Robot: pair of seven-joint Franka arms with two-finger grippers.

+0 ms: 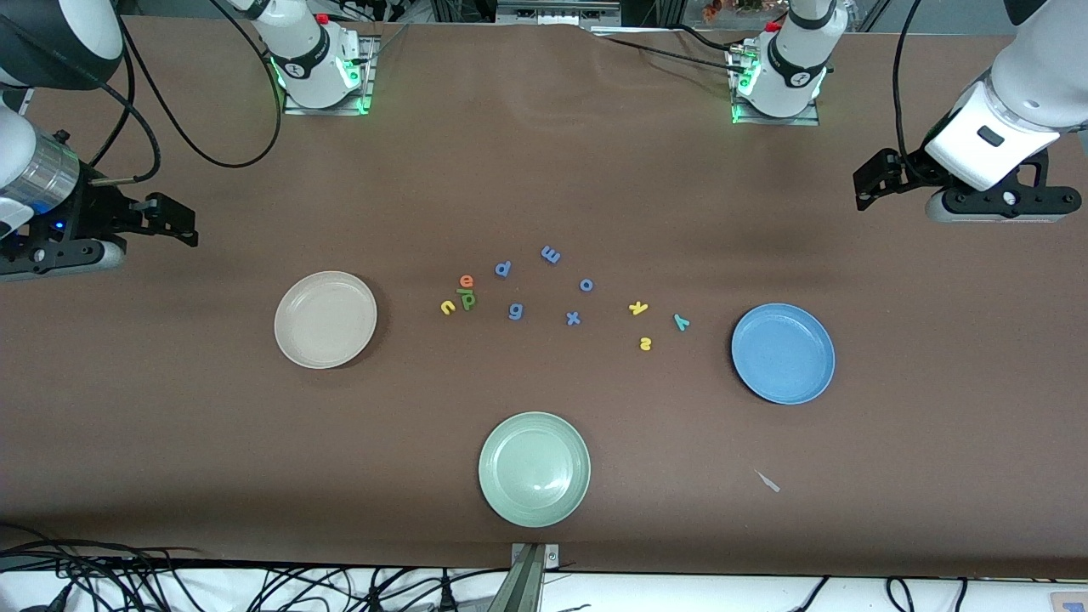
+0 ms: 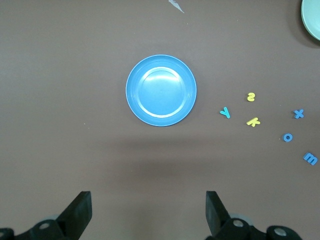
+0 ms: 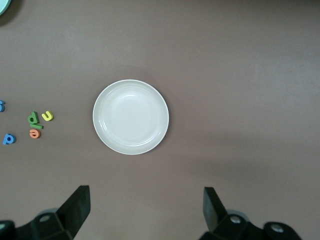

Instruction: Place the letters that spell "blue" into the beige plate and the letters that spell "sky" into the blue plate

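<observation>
Foam letters scattered, plates bare

Foam letters lie flat on the matte brown table cloth (image 1: pixel 544 153), small and soft-edged. Nearest the beige plate (image 1: pixel 325 319) sits a tight cluster: yellow u (image 1: pixel 448 307), green b (image 1: pixel 467 298) with a thin green l bar touching it, and orange e (image 1: pixel 466 280) just beside. Toward the left arm's end lie yellow k (image 1: pixel 638 308), teal y (image 1: pixel 681 321) and yellow s (image 1: pixel 645 343), all near the blue plate (image 1: pixel 783 354). Blue letters (image 1: pixel 551 253) are strewn between the two groups. Both plates are round, shallow and smooth, and hold nothing. A pale green plate (image 1: pixel 534 468) rests nearer the front camera. The left gripper (image 2: pixel 149 212) hangs high with fingers spread wide above bare cloth by the blue plate; the right gripper (image 3: pixel 146 210) waits likewise, released, above cloth beside the beige plate
</observation>
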